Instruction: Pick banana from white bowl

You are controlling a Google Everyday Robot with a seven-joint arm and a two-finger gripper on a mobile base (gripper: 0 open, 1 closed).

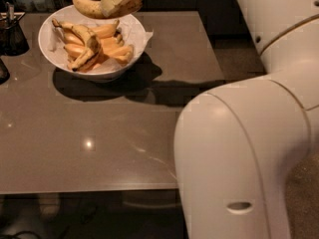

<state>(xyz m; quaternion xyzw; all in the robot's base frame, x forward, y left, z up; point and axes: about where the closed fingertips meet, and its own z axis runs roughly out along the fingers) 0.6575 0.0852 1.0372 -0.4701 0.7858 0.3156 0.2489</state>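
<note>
Claw: I see the claw (119, 1) at 12 o'clock, at the top edge of the view, above the far rim of the bowl.
Claw state: its fingers are pressed onto the banana, pinching it at the right-hand part; that end is hidden behind them.
Banana: the banana (85, 6) hangs in the claw, lying roughly level, its free end pointing toward 9 o'clock. I see it yellow with brown speckling, and it appears clear of the fruit below, though it overlaps the far rim in my view.
White bowl: the white bowl (132, 31) stands on the counter at 11 o'clock from the view's centre, directly under the claw.
Bowl contents: a shorter bent speckled banana (85, 45) lies across smooth pale orange-yellow pieces (115, 53).
Counter: the grey-brown counter (99, 133) is glossy and carries the bowl's shadow toward 3 o'clock.
Wire container: a small dark wire container (11, 34) stands at 9 o'clock of the bowl, just beside it but apart.
Arm: the white arm (249, 148) fills the view from 2 to 5 o'clock, in front of the counter's near right corner.
</note>
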